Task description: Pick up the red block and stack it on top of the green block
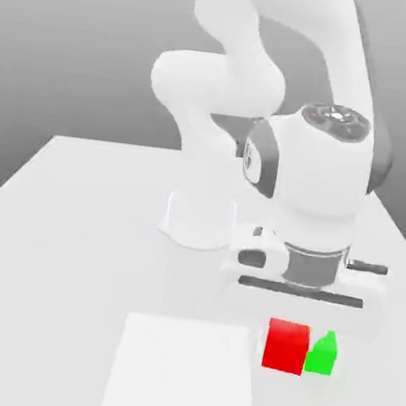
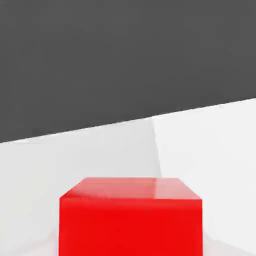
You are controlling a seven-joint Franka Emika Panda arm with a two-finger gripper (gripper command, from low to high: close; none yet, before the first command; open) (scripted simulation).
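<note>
The red block is sitting clamped in the closed gripper, needing a level lift before crossing to the green block at its three o'clock.

The red block sits close to the camera, a plain matte cube seen slightly from above, so that its lighter, faintly glossy top face and one broad, flat front face both show. It hides part of the white tabletop, which spreads around it toward ten and two o'clock. A faint seam runs across the tabletop at about one o'clock from the block. Past the tabletop's slanted far edge lies a dark grey background.
</note>
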